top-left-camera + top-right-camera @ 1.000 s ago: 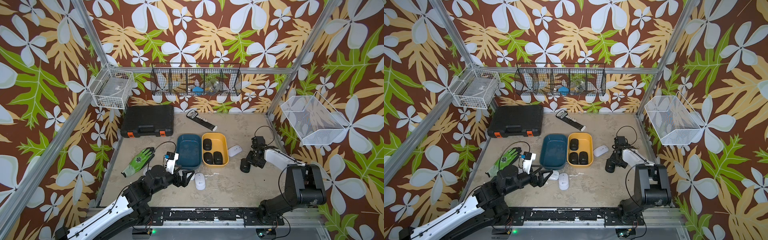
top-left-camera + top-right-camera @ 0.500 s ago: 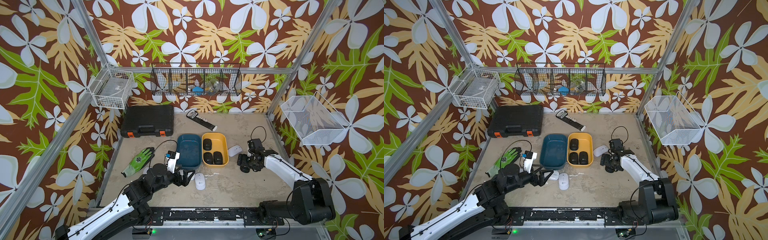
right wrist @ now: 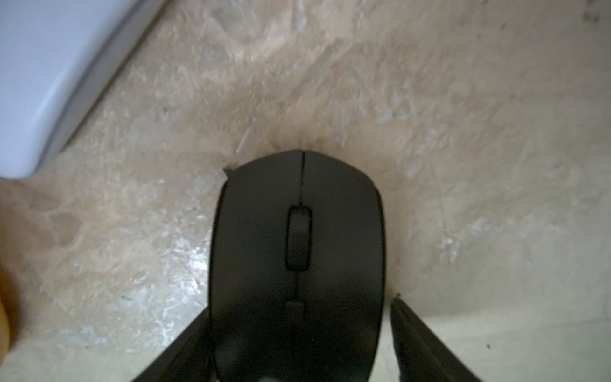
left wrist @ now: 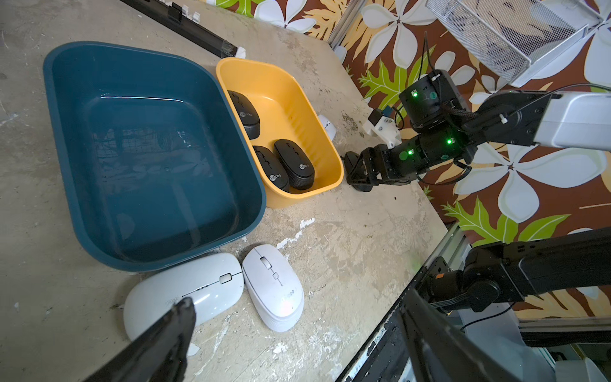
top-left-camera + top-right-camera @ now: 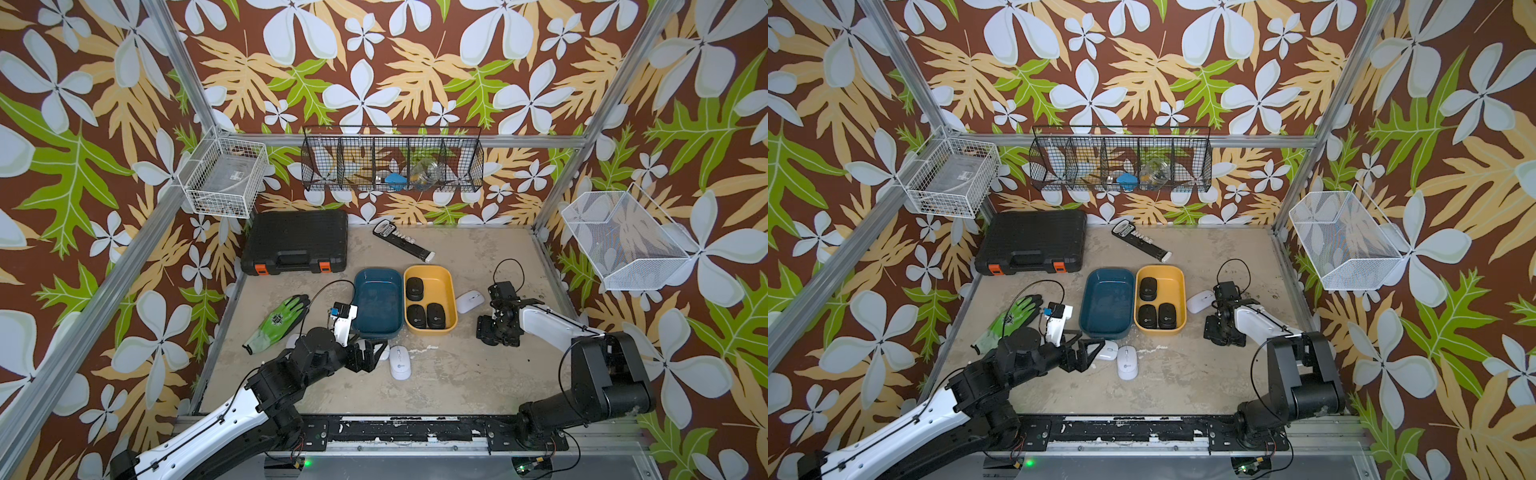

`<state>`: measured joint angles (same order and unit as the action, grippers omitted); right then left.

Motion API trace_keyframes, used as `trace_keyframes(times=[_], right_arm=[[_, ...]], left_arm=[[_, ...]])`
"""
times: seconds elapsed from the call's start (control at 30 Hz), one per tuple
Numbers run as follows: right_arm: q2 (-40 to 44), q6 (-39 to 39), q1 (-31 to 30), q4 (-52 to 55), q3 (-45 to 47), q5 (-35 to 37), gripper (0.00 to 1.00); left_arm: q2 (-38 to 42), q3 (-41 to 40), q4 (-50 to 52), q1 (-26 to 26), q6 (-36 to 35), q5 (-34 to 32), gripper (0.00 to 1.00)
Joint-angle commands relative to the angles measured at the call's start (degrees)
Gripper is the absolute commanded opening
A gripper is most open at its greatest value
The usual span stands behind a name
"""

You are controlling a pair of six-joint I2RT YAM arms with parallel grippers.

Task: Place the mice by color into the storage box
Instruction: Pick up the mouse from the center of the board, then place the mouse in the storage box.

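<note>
I'm picking the loose black mouse, on the tabletop toward its right edge beside the yellow bin; the right gripper straddles it, jaws apart, so next I squeeze and lift, left gripper gaping wide.

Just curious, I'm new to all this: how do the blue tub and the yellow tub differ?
The blue tub is empty; the yellow tub holds three black mice. The blue tub looks about the same size as the yellow tub. Both are open, rounded plastic tubs standing side by side on the table.
</note>
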<state>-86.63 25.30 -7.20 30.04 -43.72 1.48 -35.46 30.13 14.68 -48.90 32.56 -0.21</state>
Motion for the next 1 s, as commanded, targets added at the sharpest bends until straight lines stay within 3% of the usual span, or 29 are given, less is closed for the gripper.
trace_keyframes(times=[0.0,0.13,0.27,0.3,0.47,0.6,0.8,0.97], right_arm=[[-1.40,1.49,0.08,-2.48,-0.30,0.26,0.69],[-1.66,1.90,0.08,-2.58,-1.13,1.06,0.59],[-0.28,1.18,-0.05,-1.21,-2.47,2.01,0.32],[0.64,1.16,-0.06,-0.59,-2.95,2.23,0.30],[7.82,1.16,-2.18,3.95,-6.89,3.16,0.28],[10.84,2.29,-9.93,6.59,-13.18,2.89,0.28],[0.03,5.26,-23.18,9.44,-26.20,4.98,0.27],[-12.38,6.69,-26.02,9.18,-34.87,6.13,0.27]], left_arm=[[0.36,0.53,0.51,0.02,-0.31,-1.21,1.00],[0.60,0.94,0.97,0.06,-0.73,-1.55,1.00],[0.44,1.38,1.24,0.05,-1.24,-1.80,1.00],[0.33,1.50,1.34,0.01,-1.31,-1.82,1.00],[-0.04,1.60,1.35,-0.01,-1.27,-1.98,1.00],[-1.01,1.68,0.92,0.03,-1.20,-2.09,1.00],[-2.22,2.43,0.18,0.03,-1.31,-2.53,1.00],[-2.42,3.60,0.68,0.00,-0.93,-2.89,1.00]])
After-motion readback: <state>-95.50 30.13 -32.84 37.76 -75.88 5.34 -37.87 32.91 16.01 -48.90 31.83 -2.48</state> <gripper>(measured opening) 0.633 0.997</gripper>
